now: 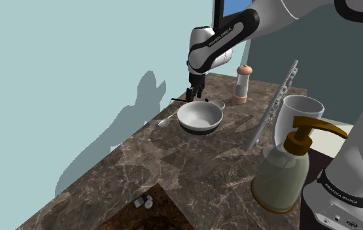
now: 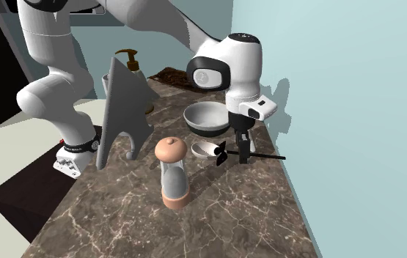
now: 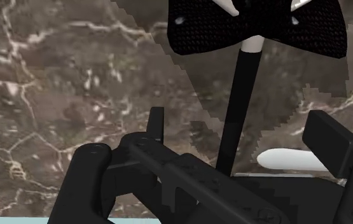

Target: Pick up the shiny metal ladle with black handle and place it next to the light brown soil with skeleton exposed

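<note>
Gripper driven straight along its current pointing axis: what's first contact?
Most likely the ladle's black handle, which runs between the open jaws of the gripper. The marbled countertop lies right beneath it. Exact depth is hard to judge.

We see the grey ladle, thin black handle outstretched, just beside the white bowl; brown, bone-studded soil lies well apart from it.
</note>
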Controlling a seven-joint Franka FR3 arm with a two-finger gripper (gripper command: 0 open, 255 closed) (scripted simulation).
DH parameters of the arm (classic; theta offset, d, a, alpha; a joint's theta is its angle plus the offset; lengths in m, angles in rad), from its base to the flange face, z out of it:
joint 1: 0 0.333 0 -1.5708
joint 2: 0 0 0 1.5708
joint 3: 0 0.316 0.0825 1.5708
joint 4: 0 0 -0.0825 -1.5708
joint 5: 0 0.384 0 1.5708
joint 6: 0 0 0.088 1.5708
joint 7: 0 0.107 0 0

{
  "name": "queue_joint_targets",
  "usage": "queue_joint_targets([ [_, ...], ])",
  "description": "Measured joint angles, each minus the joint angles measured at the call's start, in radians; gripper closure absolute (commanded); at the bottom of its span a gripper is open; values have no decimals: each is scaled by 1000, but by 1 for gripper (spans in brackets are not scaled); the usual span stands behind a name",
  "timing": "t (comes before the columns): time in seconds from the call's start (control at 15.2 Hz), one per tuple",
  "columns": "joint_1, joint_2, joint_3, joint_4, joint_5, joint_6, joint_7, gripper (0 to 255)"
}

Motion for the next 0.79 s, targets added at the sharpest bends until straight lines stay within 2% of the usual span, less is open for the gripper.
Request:
queue_joint_targets([
  [0.46,1,14,1,-6,2,20,1,0],
  [0.53,1,14,1,-6,2,20,1,255],
  [0.79,1,14,1,-6,2,20,1,255],
])
